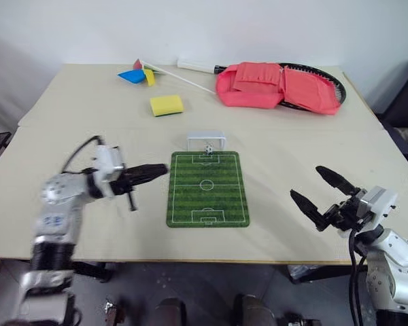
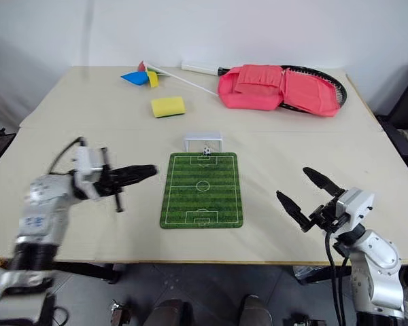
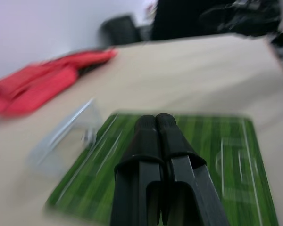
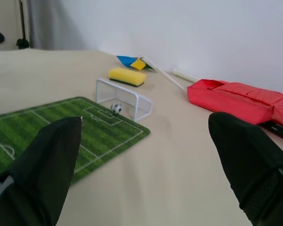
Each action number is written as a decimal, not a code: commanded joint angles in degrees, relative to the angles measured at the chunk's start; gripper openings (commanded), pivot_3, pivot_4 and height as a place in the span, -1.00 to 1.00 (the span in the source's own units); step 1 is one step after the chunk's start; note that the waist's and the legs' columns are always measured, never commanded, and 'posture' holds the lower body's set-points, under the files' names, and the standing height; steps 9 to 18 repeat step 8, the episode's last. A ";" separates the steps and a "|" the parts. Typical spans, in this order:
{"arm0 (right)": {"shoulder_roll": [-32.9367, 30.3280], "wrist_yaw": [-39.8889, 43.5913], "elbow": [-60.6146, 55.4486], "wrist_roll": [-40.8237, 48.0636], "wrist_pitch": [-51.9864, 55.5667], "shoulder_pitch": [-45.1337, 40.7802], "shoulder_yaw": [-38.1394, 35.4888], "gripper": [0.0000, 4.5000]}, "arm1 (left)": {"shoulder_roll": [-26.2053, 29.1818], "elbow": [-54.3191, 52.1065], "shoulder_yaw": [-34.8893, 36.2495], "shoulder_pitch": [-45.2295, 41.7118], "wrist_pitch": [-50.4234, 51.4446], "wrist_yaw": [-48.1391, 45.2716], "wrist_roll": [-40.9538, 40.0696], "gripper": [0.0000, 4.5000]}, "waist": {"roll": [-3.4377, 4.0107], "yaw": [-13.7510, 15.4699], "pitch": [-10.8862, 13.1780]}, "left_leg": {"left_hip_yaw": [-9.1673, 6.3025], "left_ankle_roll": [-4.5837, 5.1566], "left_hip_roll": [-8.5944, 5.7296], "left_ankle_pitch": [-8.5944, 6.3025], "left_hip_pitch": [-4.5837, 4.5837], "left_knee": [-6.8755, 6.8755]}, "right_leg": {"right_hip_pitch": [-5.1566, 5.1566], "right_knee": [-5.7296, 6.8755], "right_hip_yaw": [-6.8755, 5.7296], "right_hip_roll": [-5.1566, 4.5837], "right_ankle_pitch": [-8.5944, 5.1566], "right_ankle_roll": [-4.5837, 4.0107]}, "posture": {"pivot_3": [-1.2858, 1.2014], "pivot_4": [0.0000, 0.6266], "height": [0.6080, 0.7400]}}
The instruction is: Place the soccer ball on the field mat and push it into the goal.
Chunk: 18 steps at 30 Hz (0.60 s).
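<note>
Soccer ball point(image 1: 208, 149) sits inside goal point(image 1: 206, 140). Left hand point(image 1: 156, 170), pressed together, beside it; right hand point(image 1: 321, 191) spread. Contact could dislodge goal.

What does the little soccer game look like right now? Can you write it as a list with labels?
ball: soccer ball sits in the mouth of the goal, at the far end of the field mat
left pincer: shut, empty, beside the mat's left edge
right pincer: open, empty, off to the mat's right
table extras: yellow sponge, red bag on a racket, colourful pinwheel
</note>
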 commanded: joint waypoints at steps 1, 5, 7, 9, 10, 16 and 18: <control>-1.17 2.73 2.91 0.55 -2.47 -2.32 -1.23 1.00 | 1.34 -5.12 7.66 8.97 4.27 5.73 -1.41 -0.99 | 0.02 0.06 0.01 | -0.01 0.00 0.00 0.00 0.00 -0.01 | 0.00 0.00 -0.02 0.00 0.00 0.00 | 0.03 -0.52 1.00; -2.06 4.87 6.87 0.27 -3.58 -4.16 -1.47 1.00 | -0.25 -6.50 14.79 18.26 3.96 10.79 -1.13 -0.99 | 0.00 -0.03 0.02 | 0.00 0.00 0.01 -0.02 -0.02 0.03 | 0.01 0.00 0.00 -0.01 0.00 0.00 | 0.03 -0.52 1.00; -2.14 5.47 8.62 0.28 -4.01 -5.20 -1.42 1.00 | -1.87 -7.62 16.38 20.57 2.21 13.59 -0.63 -0.99 | 0.00 0.29 0.03 | -0.03 -0.01 0.02 -0.02 -0.03 0.04 | 0.00 0.02 -0.03 0.00 0.00 0.00 | 0.03 -0.52 1.00; -2.09 5.85 9.17 0.38 -4.16 -5.54 -1.36 1.00 | -2.39 -8.59 16.73 21.41 2.01 15.12 -0.06 -0.99 | 0.00 0.29 0.03 | -0.01 -0.01 0.01 -0.02 -0.03 0.07 | 0.01 0.02 -0.02 -0.01 0.00 0.00 | 0.03 -0.52 1.00; -2.09 5.85 9.17 0.38 -4.16 -5.54 -1.36 1.00 | -2.39 -8.59 16.73 21.41 2.01 15.12 -0.06 -0.99 | 0.00 0.29 0.03 | -0.01 -0.01 0.01 -0.02 -0.03 0.07 | 0.01 0.02 -0.02 -0.01 0.00 0.00 | 0.03 -0.52 1.00; -2.09 5.85 9.17 0.38 -4.16 -5.54 -1.36 1.00 | -2.39 -8.59 16.73 21.41 2.01 15.12 -0.06 -0.99 | 0.00 0.29 0.03 | -0.01 -0.01 0.01 -0.02 -0.03 0.07 | 0.01 0.02 -0.02 -0.01 0.00 0.00 | 0.03 -0.52 1.00; -2.09 5.85 9.17 0.38 -4.16 -5.54 -1.36 1.00 | -2.39 -8.59 16.73 21.41 2.01 15.12 -0.06 -0.99 | 0.00 0.29 0.03 | -0.01 -0.01 0.01 -0.02 -0.03 0.07 | 0.01 0.02 -0.02 -0.01 0.00 0.00 | 0.03 -0.52 1.00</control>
